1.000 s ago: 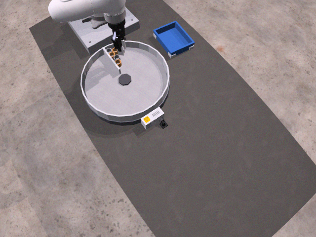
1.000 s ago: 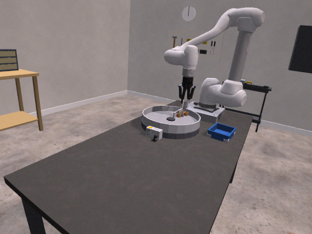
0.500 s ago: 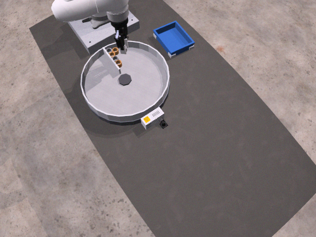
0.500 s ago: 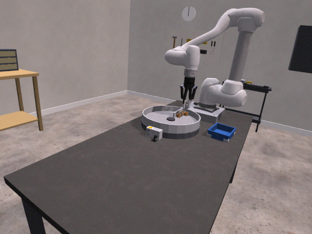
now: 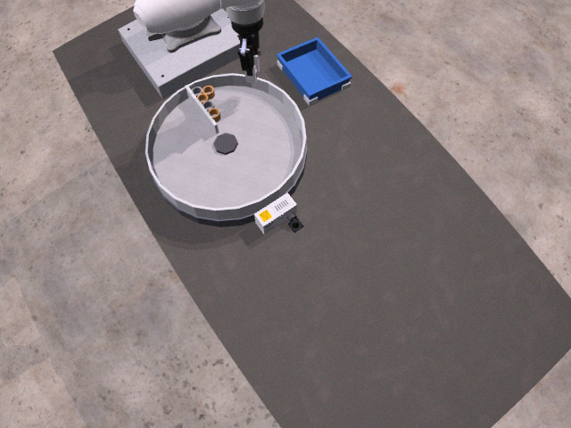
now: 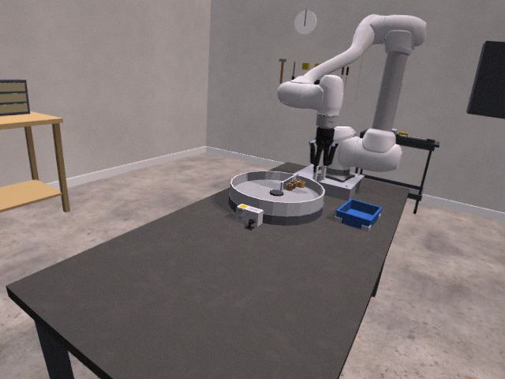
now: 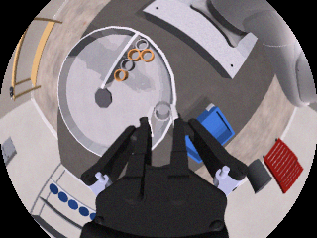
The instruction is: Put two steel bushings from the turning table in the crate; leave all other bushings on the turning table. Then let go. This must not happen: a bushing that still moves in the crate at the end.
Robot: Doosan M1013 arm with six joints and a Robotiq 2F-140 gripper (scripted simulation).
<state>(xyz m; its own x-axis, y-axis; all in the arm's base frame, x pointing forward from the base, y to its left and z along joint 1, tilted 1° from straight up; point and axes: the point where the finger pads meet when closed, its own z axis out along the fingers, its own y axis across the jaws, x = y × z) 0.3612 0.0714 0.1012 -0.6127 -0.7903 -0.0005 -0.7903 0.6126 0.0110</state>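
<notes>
Bushings [image 5: 209, 91] [image 6: 301, 184] [image 7: 147, 55] on turntable [image 5: 221, 179] [image 6: 252, 188] [image 7: 89, 114]; table dark, floor mottled.

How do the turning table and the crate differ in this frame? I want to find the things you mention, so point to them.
The turning table [image 5: 226, 213] [image 6: 285, 208] [image 7: 81, 106] is round; the crate [image 5: 315, 71] [image 6: 355, 220] [image 7: 214, 126] is rectangular.
The turning table is grey and wider; the crate is blue and smaller.
The turning table has bushings [image 5: 219, 122] [image 6: 301, 184] [image 7: 115, 75] against its divider [image 5: 201, 106] [image 6: 281, 186] [image 7: 119, 60]; the crate holds none.
Both are open-topped with raised walls.
</notes>
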